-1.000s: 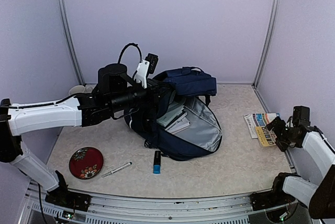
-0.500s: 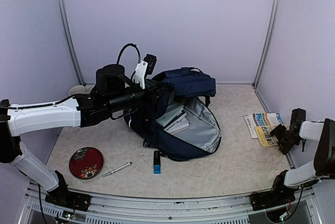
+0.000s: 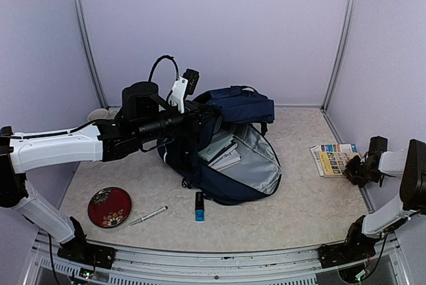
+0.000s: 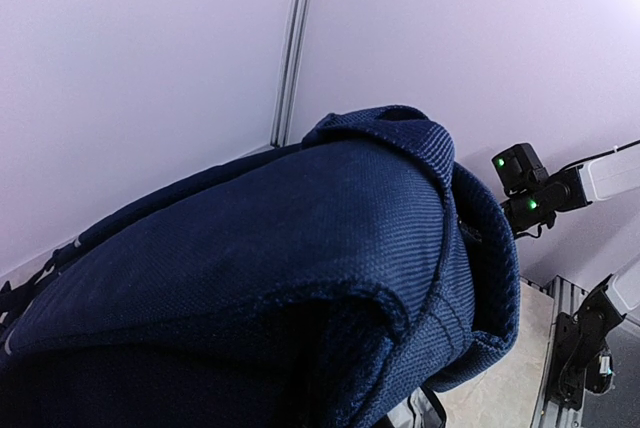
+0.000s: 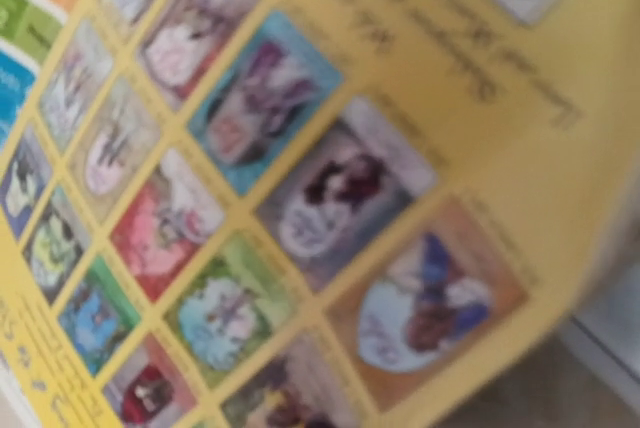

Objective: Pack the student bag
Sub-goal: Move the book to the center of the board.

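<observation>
Lavender walls and a pale speckled table (image 3: 293,212) are seen from the top camera. The student bag (image 3: 233,158) is laid at the table's middle, its mouth opened toward the near right, and books (image 3: 219,146) are seen inside. The left gripper (image 3: 200,117) is closed at the bag's far-left rim, where the fabric is judged to be pinched. A booklet (image 3: 331,158) is laid well to the bag's right, its long axis running left to right. The right gripper (image 3: 355,168) is set at its right edge, so the right arm is much the nearer. From that claw the bag lies leftward, with bare table between. A red dish (image 3: 109,206), a pen (image 3: 148,216) and a blue-tipped marker (image 3: 200,206) are found toward the near edge, off that path.

In the left wrist view, only navy bag fabric is shown close up, and the fingers are hidden.

In the right wrist view, the frame is filled by the blurred yellow booklet page. Whether the jaws are closed on it cannot be told.
</observation>
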You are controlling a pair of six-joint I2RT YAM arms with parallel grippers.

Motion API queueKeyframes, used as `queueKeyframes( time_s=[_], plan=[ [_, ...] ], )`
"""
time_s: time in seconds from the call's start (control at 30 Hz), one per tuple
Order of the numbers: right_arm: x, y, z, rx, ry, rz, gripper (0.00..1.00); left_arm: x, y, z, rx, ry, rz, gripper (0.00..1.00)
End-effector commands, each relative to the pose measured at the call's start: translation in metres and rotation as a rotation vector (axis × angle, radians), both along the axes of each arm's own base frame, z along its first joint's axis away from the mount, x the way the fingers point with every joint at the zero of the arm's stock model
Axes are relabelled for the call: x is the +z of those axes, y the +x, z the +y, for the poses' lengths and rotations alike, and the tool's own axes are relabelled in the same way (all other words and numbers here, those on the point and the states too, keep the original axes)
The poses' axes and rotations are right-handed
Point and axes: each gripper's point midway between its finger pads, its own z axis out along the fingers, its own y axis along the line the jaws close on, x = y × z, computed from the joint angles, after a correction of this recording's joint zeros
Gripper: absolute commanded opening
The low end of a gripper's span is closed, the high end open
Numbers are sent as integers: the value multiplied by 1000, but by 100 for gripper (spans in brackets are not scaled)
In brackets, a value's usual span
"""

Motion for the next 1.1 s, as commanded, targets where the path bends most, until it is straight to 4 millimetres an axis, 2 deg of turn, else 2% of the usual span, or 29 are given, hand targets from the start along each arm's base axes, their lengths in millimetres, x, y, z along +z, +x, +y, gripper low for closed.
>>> queueKeyframes(
  time_s=[0.0, 0.07, 0.3, 0.37, 0.43, 0.6, 0.83, 0.9, 0.97, 1.0, 1.07],
  plan=[
    [19, 14, -3, 39, -26, -73, 10, 13, 20, 10, 69, -29, -36, 0],
    [18, 15, 3, 68, -8, -80, 0, 13, 20, 10, 74, -26, -38, 0],
    [13, 12, 26, 177, 41, -71, 0, 13, 21, 15, 89, -19, -44, 0],
    [14, 14, 45, 245, 50, -63, 0, 13, 21, 16, 94, -16, -45, 0],
    [12, 13, 80, 371, 75, -31, 0, 14, 22, 17, 99, -15, -48, 0],
    [11, -10, 155, 600, 124, 69, 0, 14, 24, 22, 117, -10, -52, 0],
    [5, -71, 207, 749, 173, 200, 0, 13, 28, 27, 133, -18, -49, 0],
    [14, -71, 206, 751, 155, 197, 0, 12, 28, 26, 126, -23, -45, 0],
    [35, -50, 193, 731, 66, 154, 0, 11, 27, 24, 113, -24, -40, 0],
    [47, -35, 183, 712, 28, 134, 8, 11, 27, 23, 110, -23, -38, 0],
    [67, -4, 160, 681, -49, 92, 33, 11, 26, 22, 103, -25, -33, 0]
  ],
)
